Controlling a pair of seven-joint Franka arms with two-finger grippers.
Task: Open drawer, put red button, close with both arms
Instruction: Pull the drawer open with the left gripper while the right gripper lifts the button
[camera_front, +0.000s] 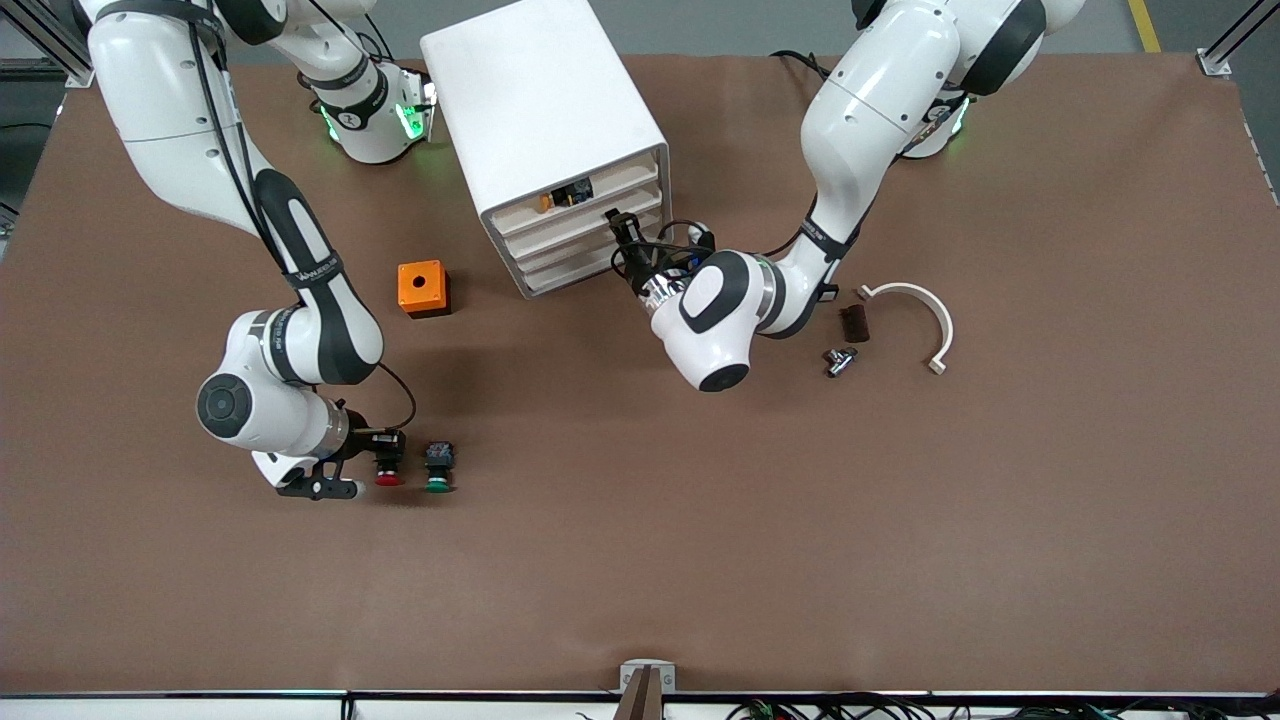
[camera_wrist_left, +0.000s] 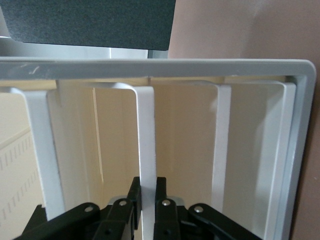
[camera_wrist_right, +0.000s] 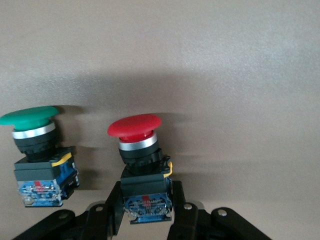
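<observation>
The red button (camera_front: 388, 468) lies on the brown table near the right arm's end, its red cap toward the front camera. My right gripper (camera_front: 383, 462) has its fingers closed on the button's dark body (camera_wrist_right: 145, 187), at table level; the red cap (camera_wrist_right: 134, 126) sticks out past the fingertips (camera_wrist_right: 177, 192). My left gripper (camera_front: 622, 232) is at the front of the white drawer cabinet (camera_front: 545, 120), shut on a white drawer handle (camera_wrist_left: 146, 140). The drawers look pushed in; small items show in the top slot (camera_front: 565, 195).
An identical button with a green cap (camera_front: 438, 468) lies right beside the red one and also shows in the right wrist view (camera_wrist_right: 31, 117). An orange box with a hole (camera_front: 423, 288) stands near the cabinet. A white curved piece (camera_front: 925, 310), a dark block (camera_front: 854, 323) and a metal part (camera_front: 838, 360) lie toward the left arm's end.
</observation>
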